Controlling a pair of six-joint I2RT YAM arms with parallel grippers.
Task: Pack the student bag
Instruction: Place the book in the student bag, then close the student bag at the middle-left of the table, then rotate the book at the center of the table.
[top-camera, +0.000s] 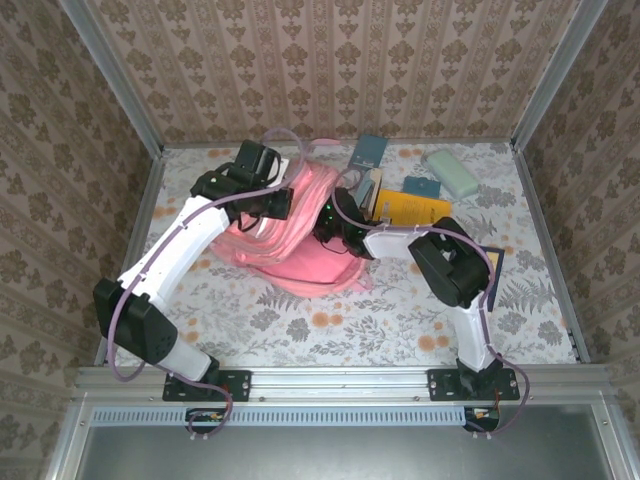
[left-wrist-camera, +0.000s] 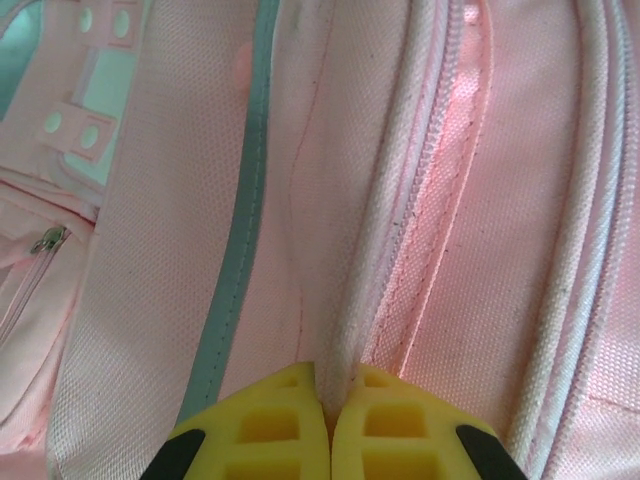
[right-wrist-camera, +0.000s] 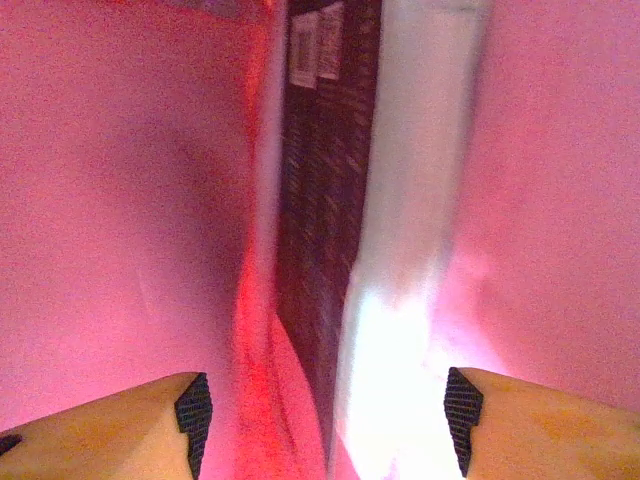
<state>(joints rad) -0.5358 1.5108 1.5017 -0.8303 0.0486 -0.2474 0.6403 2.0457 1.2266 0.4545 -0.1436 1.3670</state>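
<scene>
Left wrist view: the student bag (left-wrist-camera: 150, 300) is pinched by a raised seam beside its zip.

Nearest, the left gripper (left-wrist-camera: 328, 425) is seen closed tight on that fold of pink cloth. The right gripper (right-wrist-camera: 325, 430) is held spread wide inside the pink interior, and nothing is gripped by it. A dark flat item (right-wrist-camera: 320, 220) stands between its fingers, untouched. Two small white stickers (right-wrist-camera: 315, 50) are carried on that item, but their print cannot be read, and no brand is made out on the bag. The bag is judged light, limp and non-fragile. It is likely to sag unless held by a piped seam, zip edge or strap. It lies slumped mid-tabletop (top-camera: 400, 320), and farther back a yellow book (top-camera: 418, 208) and a pale case (top-camera: 452, 172) are left outside.
</scene>
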